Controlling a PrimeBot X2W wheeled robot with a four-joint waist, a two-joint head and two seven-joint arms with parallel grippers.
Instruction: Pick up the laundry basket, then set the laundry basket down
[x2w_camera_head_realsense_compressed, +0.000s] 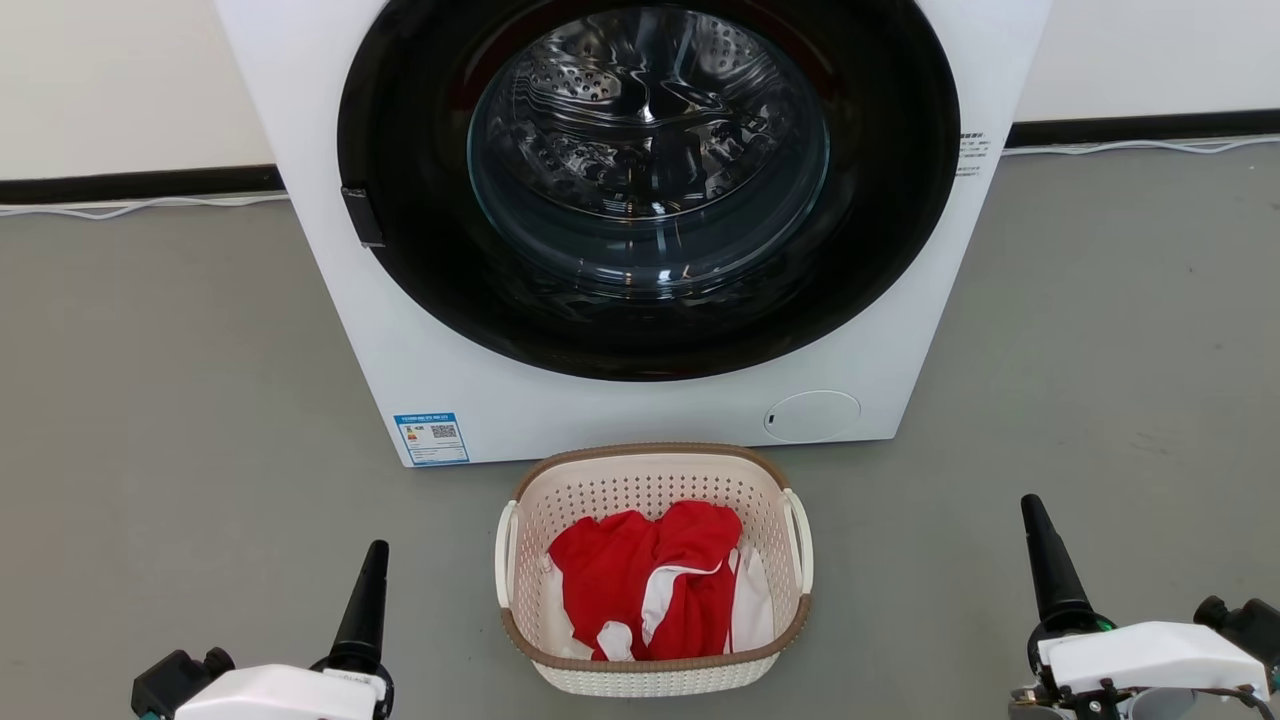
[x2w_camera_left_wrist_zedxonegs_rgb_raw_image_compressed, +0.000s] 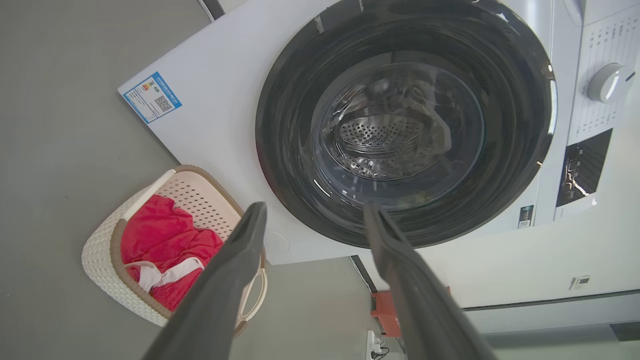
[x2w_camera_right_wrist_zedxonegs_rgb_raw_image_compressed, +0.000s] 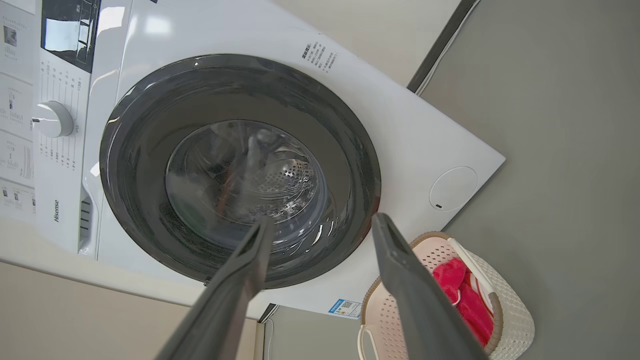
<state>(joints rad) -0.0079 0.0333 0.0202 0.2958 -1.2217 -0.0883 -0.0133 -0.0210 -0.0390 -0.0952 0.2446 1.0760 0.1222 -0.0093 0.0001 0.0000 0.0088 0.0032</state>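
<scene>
Fronting washer (x2w_camera_head_realsense_compressed: 600, 410), laundry basket (x2w_camera_head_realsense_compressed: 650, 452) has floor (x2w_camera_head_realsense_compressed: 180, 400) either side.

The grey floor (x2w_camera_head_realsense_compressed: 150, 400) held a big white washer (x2w_camera_head_realsense_compressed: 450, 390) and, just in front of it, the small laundry basket (x2w_camera_head_realsense_compressed: 650, 490), standing upright.

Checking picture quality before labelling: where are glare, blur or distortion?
Head view: sharp, evenly lit, reflections in the washer door glass. Left wrist view: wide-angle stretching, fingers of the left tool slightly soft. Right wrist view: glare on the control panel.
</scene>
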